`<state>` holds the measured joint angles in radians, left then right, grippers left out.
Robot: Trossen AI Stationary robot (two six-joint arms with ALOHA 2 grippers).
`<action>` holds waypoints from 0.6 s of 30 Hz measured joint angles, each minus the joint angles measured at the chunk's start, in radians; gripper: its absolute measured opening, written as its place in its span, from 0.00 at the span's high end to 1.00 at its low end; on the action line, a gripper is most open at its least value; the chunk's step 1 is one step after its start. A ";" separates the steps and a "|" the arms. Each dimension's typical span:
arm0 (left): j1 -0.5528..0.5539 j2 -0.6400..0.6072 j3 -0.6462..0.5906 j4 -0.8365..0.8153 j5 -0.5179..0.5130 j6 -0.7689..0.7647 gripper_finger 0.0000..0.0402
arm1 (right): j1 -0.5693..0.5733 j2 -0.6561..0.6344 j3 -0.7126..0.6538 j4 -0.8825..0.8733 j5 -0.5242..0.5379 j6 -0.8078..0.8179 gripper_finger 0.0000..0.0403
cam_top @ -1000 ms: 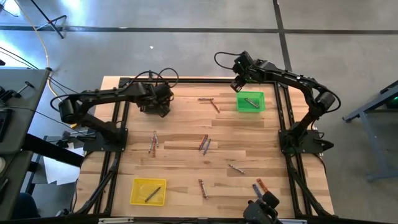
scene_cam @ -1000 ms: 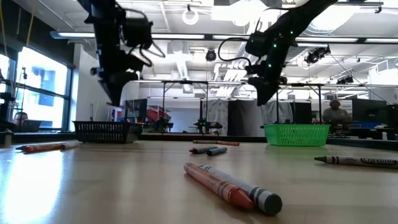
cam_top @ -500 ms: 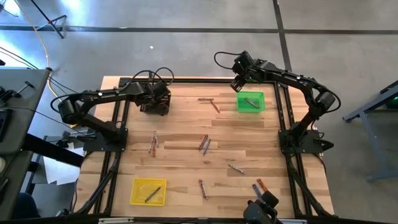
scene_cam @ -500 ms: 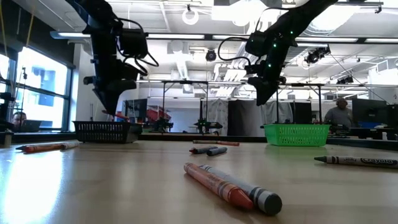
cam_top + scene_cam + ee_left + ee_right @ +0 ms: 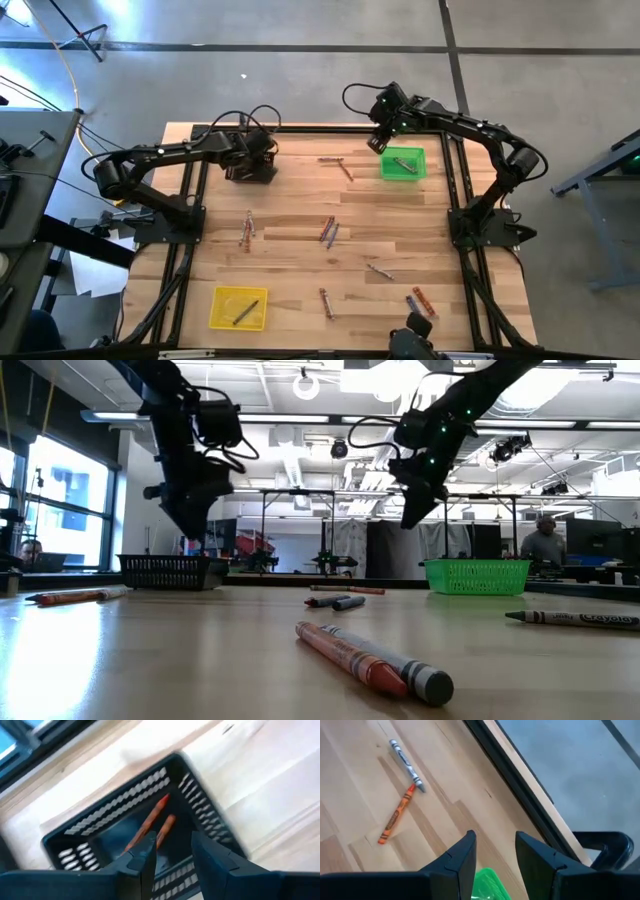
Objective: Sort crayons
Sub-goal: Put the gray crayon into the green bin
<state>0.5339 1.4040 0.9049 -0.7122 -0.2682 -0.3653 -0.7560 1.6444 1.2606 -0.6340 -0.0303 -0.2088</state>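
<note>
Hands are held spread and empty: the left hand (image 5: pixel 171 854) over the black slotted plastic basket (image 5: pixel 201 807), where two orange crayons (image 5: pixel 150 824) lie sorted by colour; the right hand (image 5: pixel 494 851) above the green basket (image 5: pixel 402 162). Other crayons (image 5: pixel 328 231) remain scattered on the wooden tabletop (image 5: pixel 290 275).

Two black jointed arms, looped black cables, tapered dark fingers (image 5: pixel 145 855).

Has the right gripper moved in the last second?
Yes, slightly. In the overhead view the right gripper has moved away from the table's far edge.
</note>
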 joint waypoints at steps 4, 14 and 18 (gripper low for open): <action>0.000 0.000 0.028 0.014 0.005 0.001 0.73 | 0.019 0.000 0.000 0.033 -0.003 -0.002 0.68; -0.048 0.000 0.096 0.114 0.004 0.060 0.75 | 0.127 0.027 0.000 -0.068 -0.013 -0.010 0.68; -0.110 0.000 0.097 0.174 0.004 0.061 0.75 | 0.164 0.064 0.000 -0.033 -0.013 -0.085 0.68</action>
<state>0.4244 1.4040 1.0019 -0.5380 -0.2643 -0.3038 -0.5921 1.7082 1.2606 -0.6667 -0.0436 -0.2936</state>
